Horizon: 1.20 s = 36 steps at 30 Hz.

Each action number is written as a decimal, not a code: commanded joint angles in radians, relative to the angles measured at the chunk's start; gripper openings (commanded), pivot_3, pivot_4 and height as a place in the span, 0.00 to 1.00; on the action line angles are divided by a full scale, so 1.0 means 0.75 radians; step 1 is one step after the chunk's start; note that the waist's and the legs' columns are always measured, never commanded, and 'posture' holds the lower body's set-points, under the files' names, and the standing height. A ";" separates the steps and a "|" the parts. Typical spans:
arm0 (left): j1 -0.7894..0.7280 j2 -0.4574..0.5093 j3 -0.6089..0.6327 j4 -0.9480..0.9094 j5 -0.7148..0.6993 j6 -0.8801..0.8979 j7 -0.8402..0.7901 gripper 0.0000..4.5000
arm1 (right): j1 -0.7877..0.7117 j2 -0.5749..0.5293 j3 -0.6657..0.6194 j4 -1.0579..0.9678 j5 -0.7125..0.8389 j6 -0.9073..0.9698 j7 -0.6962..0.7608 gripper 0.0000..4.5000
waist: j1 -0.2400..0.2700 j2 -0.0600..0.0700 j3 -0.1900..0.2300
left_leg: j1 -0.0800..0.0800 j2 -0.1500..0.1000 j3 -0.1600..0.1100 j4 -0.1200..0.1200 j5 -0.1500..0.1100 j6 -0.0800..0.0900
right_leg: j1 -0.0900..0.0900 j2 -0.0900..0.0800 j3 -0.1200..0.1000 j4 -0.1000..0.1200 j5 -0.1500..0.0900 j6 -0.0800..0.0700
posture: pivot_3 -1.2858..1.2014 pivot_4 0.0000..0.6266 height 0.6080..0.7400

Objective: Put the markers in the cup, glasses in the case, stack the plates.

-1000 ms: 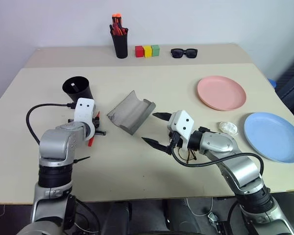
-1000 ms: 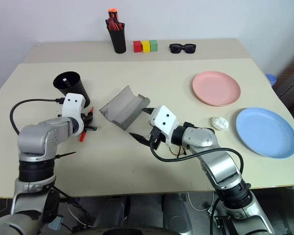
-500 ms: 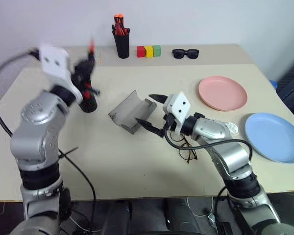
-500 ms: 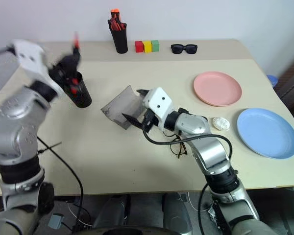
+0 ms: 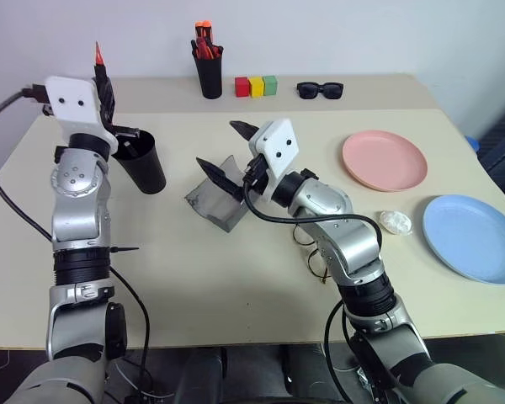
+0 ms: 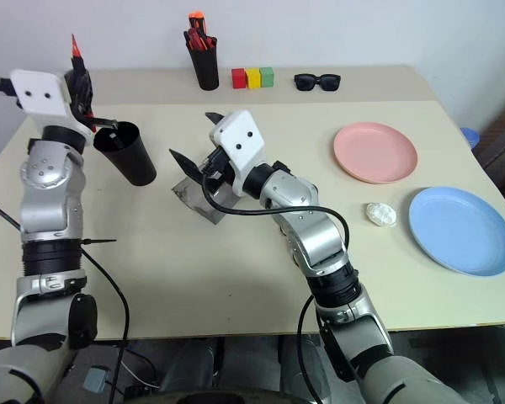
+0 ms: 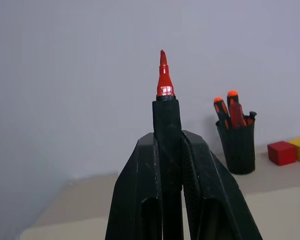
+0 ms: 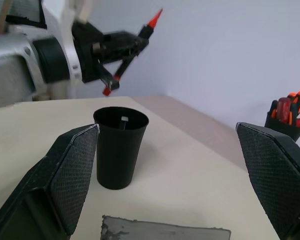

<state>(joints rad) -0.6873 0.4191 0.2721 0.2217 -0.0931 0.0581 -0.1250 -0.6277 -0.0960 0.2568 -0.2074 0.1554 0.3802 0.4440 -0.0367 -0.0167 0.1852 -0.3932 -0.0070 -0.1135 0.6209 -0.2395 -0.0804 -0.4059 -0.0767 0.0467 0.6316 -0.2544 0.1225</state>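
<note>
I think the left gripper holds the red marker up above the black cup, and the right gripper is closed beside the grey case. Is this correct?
Not quite. The right gripper is wide open, not closed; the right wrist view shows its two fingers far apart. The rest holds: the left gripper is shut on the red marker, raised above the black cup, and the right one is by the grey case.

the left gripper (image 5: pixel 101 71) has lifted the slim black-and-red marker with red ends (image 5: pixel 98 61) off the table to above the black tapered plastic cup (image 5: pixel 143 162); the wide-open right gripper (image 5: pixel 226 151) has risen over the grey fabric case (image 5: pixel 212 202), uncovering the thin wire-framed glasses (image 5: pixel 317 261).
</note>
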 commanded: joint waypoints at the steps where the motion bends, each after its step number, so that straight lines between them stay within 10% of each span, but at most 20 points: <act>1: -0.016 -0.025 0.004 0.027 -0.019 -0.090 0.004 0.01 | 0.019 0.005 0.007 -0.051 0.002 -0.030 0.010 1.00 | -0.003 0.000 0.000 | 0.000 0.000 0.000 0.000 0.000 0.000 | 0.000 0.000 0.000 0.000 0.000 0.000 | 0.52 0.24 1.00; 7: 0.014 -0.059 -0.002 0.104 -0.009 -0.146 0.021 0.01 | 0.037 -0.001 0.006 -0.064 0.001 -0.030 0.018 1.00 | -0.011 0.000 0.000 | 0.001 0.000 0.000 0.000 0.000 0.000 | -0.001 0.001 0.000 0.002 0.000 0.000 | 0.52 0.24 1.00; 15: 0.041 -0.067 -0.014 0.085 0.008 -0.139 0.057 0.85 | 0.046 0.002 0.011 -0.077 0.001 -0.019 0.019 1.00 | -0.009 0.000 0.000 | 0.001 0.000 0.000 0.001 0.000 0.000 | 0.000 0.001 0.000 0.002 0.000 0.000 | 0.52 0.24 1.00; 22: 0.050 -0.081 -0.038 -0.113 -0.089 -0.056 -0.032 0.85 | 0.057 -0.025 0.000 -0.103 0.003 -0.001 0.030 1.00 | -0.009 0.000 0.000 | 0.001 0.000 -0.001 0.000 0.000 0.000 | 0.000 0.001 0.000 0.002 0.000 0.000 | 0.52 0.24 1.00; 26: 0.080 -0.025 -0.155 -0.352 -0.321 0.280 -0.343 1.00 | 0.108 -0.166 -0.052 -0.172 -0.002 0.032 0.081 1.00 | -0.002 0.000 0.000 | 0.000 0.000 -0.001 0.001 0.000 0.000 | 0.001 0.000 0.000 0.001 0.000 0.000 | 0.52 0.24 1.00; 36: 0.080 0.075 -0.423 -0.439 -0.539 1.113 -0.569 1.00 | 0.338 -0.593 -0.201 -0.417 0.071 0.147 0.279 1.00 | -0.014 0.001 0.001 | 0.002 0.002 -0.001 0.001 0.000 0.000 | 0.001 0.003 0.000 0.001 0.000 0.000 | 0.52 0.24 1.00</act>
<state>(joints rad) -0.6069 0.4631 -0.0338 -0.0986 -0.4833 0.8375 -0.5361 -0.3768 -0.5291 0.1395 -0.4553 0.1832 0.4811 0.6387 -0.0470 -0.0159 0.1860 -0.3918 -0.0058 -0.1142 0.6218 -0.2394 -0.0803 -0.4048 -0.0741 0.0471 0.6327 -0.2547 0.1227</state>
